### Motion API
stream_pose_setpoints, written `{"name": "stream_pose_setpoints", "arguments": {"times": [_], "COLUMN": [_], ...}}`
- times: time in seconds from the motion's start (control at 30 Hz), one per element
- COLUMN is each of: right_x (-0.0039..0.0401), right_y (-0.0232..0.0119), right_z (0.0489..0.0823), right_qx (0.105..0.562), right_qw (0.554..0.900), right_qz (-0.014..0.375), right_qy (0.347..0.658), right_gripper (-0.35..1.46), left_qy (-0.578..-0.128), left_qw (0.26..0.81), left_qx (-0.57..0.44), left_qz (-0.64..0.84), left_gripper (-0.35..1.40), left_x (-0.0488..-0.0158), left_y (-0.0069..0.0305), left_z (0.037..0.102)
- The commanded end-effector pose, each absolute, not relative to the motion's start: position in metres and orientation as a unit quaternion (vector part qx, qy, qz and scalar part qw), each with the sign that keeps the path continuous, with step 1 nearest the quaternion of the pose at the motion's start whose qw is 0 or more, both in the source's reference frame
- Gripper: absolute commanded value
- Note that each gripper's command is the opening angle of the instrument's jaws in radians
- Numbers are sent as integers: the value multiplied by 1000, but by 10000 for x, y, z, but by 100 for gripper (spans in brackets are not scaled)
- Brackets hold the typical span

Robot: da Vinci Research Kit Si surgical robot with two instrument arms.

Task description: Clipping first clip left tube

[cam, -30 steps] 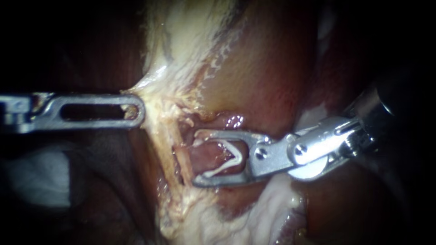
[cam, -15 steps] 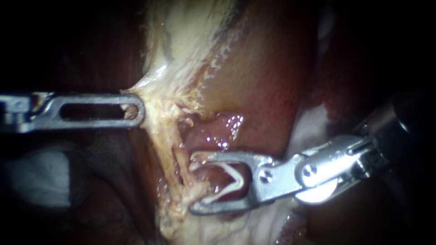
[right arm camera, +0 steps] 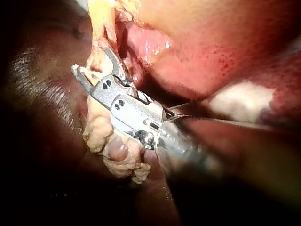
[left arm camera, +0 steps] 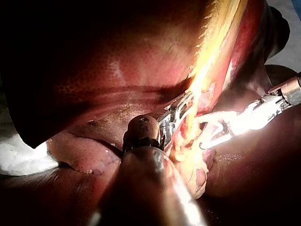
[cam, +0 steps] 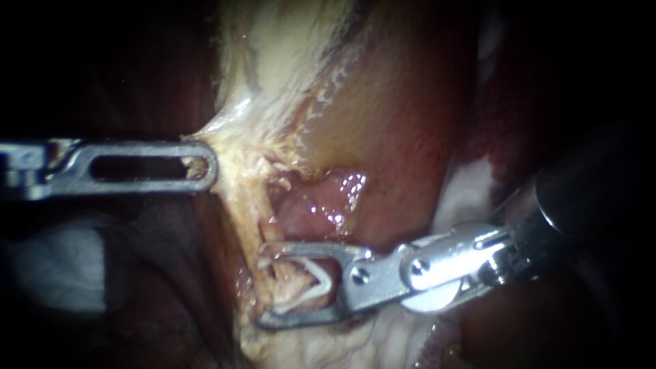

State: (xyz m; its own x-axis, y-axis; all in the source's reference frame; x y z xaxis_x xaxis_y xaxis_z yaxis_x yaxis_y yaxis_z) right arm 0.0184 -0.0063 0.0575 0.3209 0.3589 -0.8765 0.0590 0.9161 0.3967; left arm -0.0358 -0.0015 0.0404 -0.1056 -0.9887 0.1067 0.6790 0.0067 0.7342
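A pale, stringy tube (cam: 254, 205) runs down from the fatty tissue in the endoscope view. My right instrument (cam: 268, 284) comes in from the lower right, its jaws standing apart with a white V-shaped clip (cam: 318, 279) seated between them. These jaws straddle the tube's lower stretch. My left instrument (cam: 202, 166), a slotted pair of jaws, is shut on the pale tissue edge (cam: 225, 147) and holds it taut. The left wrist view shows the left instrument (left arm camera: 176, 115) beside the right instrument (left arm camera: 209, 134). In the right wrist view the right instrument (right arm camera: 92, 61) has yellowish tissue (right arm camera: 101, 136) against it.
Red-brown liver (cam: 403, 116) fills the upper right. A glistening pink bulge (cam: 322, 205) lies just above the right instrument's upper jaw. Whitish fat (cam: 280, 48) hangs above, and a pale patch (cam: 61, 266) lies in the dark at lower left.
My right instrument has moved down and to the left with its clip, so its jaws now lie around the tube. The left instrument has kept still.
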Motion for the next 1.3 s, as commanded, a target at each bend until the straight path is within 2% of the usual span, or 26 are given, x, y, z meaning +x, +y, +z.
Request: {"name": "stream_pose_setpoints", "arguments": {"times": [0.03, 0.27, 0.63, 0.77, 1.0, 1.13, 1.3], "right_x": [183, 183, 194, 201, 205, 201, 203], "right_y": [-62, -58, -54, -56, -61, -64, -64], "right_z": [580, 596, 603, 609, 613, 610, 609], "right_qx": [183, 184, 186, 198, 239, 287, 321], "right_qw": [793, 797, 797, 791, 774, 754, 736], "right_qz": [94, 93, 99, 104, 114, 121, 120], "right_qy": [573, 568, 567, 569, 576, 579, 584], "right_gripper": [51, 52, 53, 53, 53, 53, 53], "left_qy": [-332, -332, -332, -332, -332, -332, -332], "left_qw": [627, 626, 626, 626, 626, 626, 626], "left_qx": [233, 233, 232, 232, 232, 232, 232], "left_qz": [-665, -666, -666, -666, -666, -666, -666], "left_gripper": [-35, -35, -35, -35, -35, -35, -35], "left_x": [-358, -358, -358, -358, -358, -358, -358], "left_y": [-15, -16, -16, -16, -16, -16, -16], "left_z": [403, 401, 401, 401, 401, 401, 401]}}
